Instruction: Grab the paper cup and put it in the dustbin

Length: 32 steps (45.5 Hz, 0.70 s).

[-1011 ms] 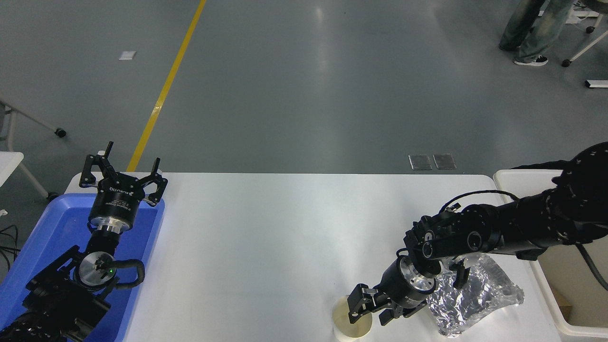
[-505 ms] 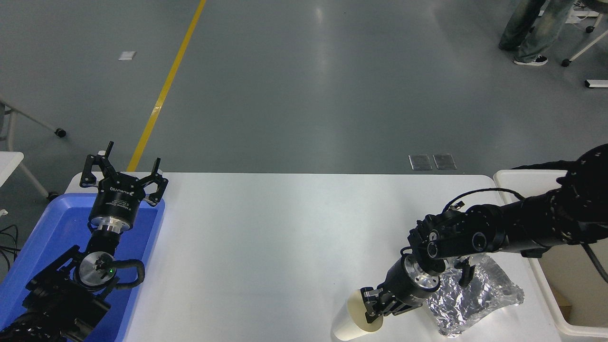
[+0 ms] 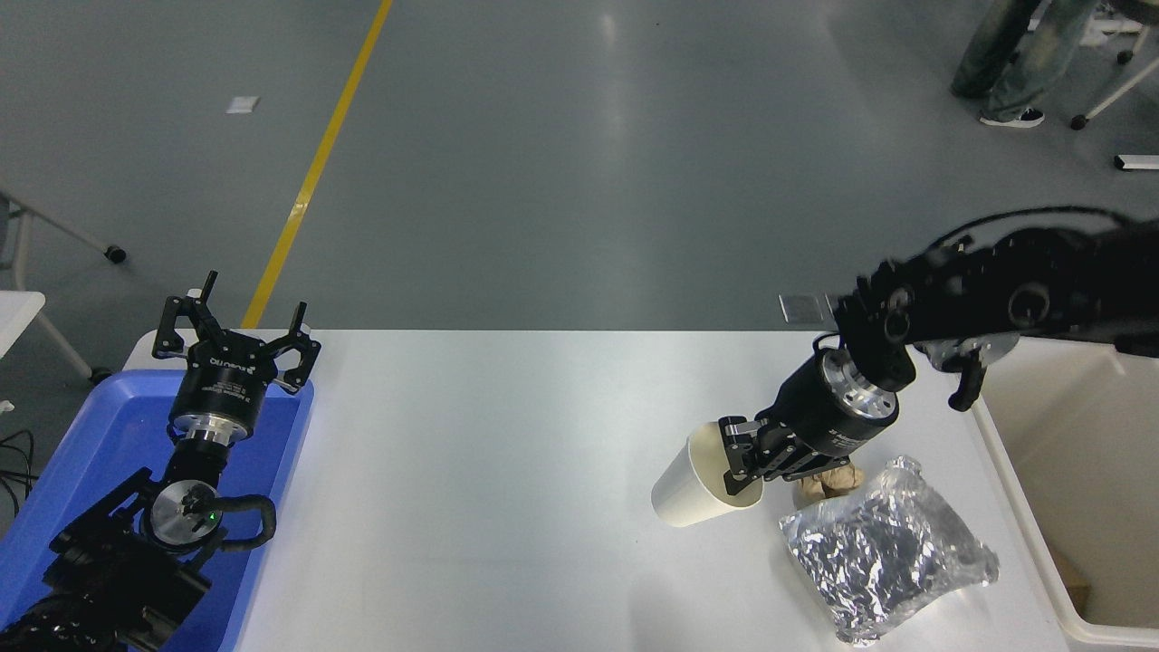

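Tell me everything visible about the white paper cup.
The plain white tapered paper cup has a cream inside and a thin rim. It looks intact, not crushed. It is tilted steeply, mouth facing up and right, base pointing lower left. The right black gripper is shut on its rim, one of the fingers reaching inside the mouth. It hangs over the white table, left of a crumpled brown paper ball and a crinkled silver foil bag. Its base is clear of the table.
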Tool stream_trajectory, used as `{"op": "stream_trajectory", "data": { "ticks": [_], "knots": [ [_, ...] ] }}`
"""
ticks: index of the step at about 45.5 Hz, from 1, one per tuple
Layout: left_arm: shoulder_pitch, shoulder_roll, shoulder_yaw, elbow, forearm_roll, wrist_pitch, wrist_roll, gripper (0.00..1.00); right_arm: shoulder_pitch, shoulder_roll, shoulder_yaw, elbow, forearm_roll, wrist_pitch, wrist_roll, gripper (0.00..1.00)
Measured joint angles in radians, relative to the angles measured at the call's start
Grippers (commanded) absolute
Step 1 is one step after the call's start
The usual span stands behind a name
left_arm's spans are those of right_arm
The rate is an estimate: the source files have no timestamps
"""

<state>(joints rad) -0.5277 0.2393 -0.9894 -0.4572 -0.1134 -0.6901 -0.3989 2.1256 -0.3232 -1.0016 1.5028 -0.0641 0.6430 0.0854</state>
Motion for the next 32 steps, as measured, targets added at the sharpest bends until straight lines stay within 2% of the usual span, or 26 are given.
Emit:
{"op": "stream_trajectory", "data": {
  "ticks": [13,32],
  "knots": [
    [0.000,0.000,0.000,0.000,0.000,0.000,0.000,1.00,0.311,-0.005,-0.086,0.109,0.066,0.081,-0.003,0.00],
    [0.000,0.000,0.000,0.000,0.000,0.000,0.000,1.00,0.434,0.005,-0.155,0.150,0.065,0.120,-0.005,0.00]
  ]
}}
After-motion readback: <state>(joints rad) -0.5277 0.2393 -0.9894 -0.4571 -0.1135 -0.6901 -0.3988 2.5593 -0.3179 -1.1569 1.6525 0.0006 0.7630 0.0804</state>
